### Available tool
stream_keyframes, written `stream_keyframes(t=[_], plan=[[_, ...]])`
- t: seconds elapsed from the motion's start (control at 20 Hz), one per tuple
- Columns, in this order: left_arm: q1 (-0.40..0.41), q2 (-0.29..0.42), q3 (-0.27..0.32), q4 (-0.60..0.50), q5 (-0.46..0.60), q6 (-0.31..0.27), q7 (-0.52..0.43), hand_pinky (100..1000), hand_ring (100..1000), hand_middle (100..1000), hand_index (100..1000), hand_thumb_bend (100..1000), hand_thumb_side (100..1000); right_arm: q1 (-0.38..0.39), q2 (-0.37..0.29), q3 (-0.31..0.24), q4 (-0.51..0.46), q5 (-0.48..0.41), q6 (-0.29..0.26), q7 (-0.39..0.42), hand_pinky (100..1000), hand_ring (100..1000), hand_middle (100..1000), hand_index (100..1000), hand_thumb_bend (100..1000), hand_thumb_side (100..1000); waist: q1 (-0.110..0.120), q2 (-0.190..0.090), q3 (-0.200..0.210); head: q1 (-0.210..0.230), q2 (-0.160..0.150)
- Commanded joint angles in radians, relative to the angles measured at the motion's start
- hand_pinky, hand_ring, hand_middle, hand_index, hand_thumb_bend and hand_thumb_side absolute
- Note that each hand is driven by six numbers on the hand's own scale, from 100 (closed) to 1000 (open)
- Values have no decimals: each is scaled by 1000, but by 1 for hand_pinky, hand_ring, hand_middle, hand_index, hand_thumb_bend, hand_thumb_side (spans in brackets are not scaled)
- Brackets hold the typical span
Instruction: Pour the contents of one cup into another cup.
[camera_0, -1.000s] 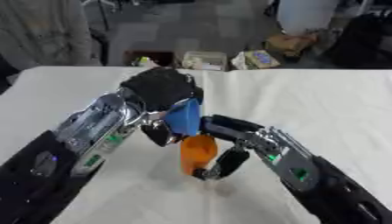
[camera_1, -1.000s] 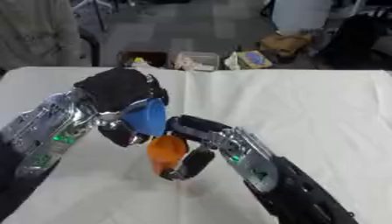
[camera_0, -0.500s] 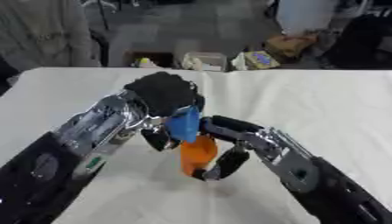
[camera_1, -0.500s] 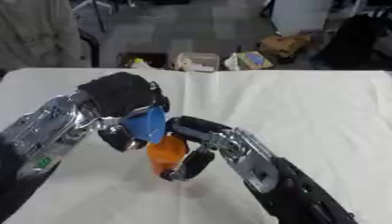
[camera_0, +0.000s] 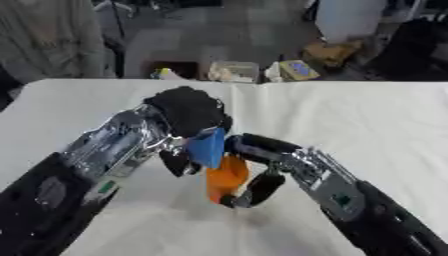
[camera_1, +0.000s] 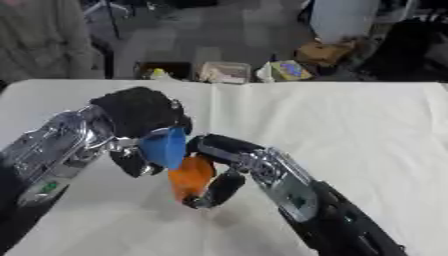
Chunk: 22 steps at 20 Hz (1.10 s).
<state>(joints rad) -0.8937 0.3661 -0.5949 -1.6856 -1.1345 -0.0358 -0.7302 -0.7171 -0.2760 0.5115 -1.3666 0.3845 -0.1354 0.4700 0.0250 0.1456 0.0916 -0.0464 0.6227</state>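
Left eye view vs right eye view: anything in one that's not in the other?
Only left eye view: nothing distinct. Only right eye view: nothing distinct either. Both: left hand curled round the tilted blue cup, its mouth over the orange cup held by the right hand above the white table. Contents not visible.

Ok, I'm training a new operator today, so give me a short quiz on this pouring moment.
1. True or false: the blue cup is tipped over the orange cup.
2. Which hand holds the orange cup? A) left hand B) right hand C) neither
3. Fill in: both cups are held above a ____ table.

Key: 1 true; 2 B; 3 white.
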Motion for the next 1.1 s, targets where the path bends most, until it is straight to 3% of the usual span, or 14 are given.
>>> stream_keyframes(t=[0.05,1.1], plan=[[-20,22,6,-12,-4,-5,-9,380,354,360,756,232,100,-15,-12,-9,-11,1,3,-3,360,452,243,465,117,100,-1,-18,1,1,-9],[-26,31,0,-29,-19,-74,-85,395,357,368,763,210,100,-14,-12,-8,-11,1,6,-3,356,452,242,464,121,100,2,-18,2,1,-12]])
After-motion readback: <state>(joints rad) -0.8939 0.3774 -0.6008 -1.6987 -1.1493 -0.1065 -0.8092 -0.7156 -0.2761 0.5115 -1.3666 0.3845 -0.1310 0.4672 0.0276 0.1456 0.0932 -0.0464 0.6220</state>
